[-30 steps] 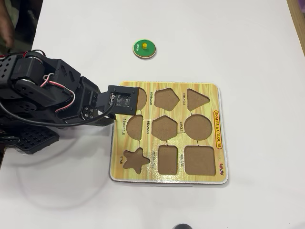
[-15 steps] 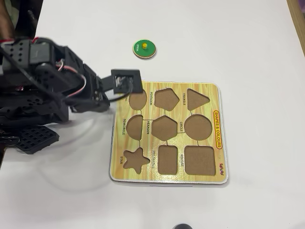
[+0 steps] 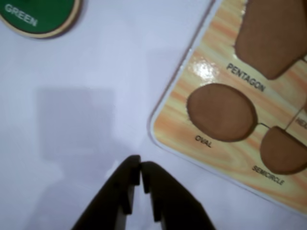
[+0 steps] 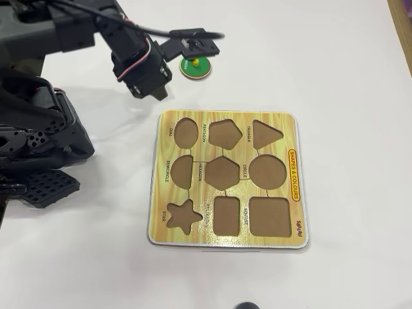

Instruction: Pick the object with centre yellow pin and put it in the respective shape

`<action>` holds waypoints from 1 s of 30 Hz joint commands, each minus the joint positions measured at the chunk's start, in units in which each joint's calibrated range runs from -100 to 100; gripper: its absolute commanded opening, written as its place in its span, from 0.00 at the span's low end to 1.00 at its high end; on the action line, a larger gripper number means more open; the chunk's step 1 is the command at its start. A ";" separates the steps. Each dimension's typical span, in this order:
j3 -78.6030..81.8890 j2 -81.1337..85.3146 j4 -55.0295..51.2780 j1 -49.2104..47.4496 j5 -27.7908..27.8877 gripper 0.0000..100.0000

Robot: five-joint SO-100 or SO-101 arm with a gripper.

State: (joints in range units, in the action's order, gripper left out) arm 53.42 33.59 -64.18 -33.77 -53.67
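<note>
The green round piece (image 4: 195,66) with a yellow centre pin lies on the white table above the puzzle board's top left corner. In the wrist view only its edge, lettered GREEN, shows at the top left (image 3: 38,17). The wooden shape board (image 4: 291,129) has all its cutouts empty, the circle cutout (image 4: 267,171) among them. My gripper (image 3: 140,168) is shut and empty, its black fingertips touching. It hangs over bare table left of the board's oval cutout (image 3: 221,112). In the overhead view the gripper (image 4: 159,94) is down and left of the green piece, apart from it.
The arm's black base and cables (image 4: 38,148) fill the left side of the overhead view. The wrist camera mount (image 4: 193,44) hangs just above the green piece. The table (image 4: 335,58) is white.
</note>
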 commanded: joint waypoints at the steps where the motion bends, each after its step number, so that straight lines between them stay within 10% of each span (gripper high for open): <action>1: -7.73 -3.72 -0.12 -5.00 0.27 0.01; 30: -32.37 -32.59 -0.04 -13.01 -0.05 0.01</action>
State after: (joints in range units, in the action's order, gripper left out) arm 24.73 1.37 -64.18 -46.49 -53.77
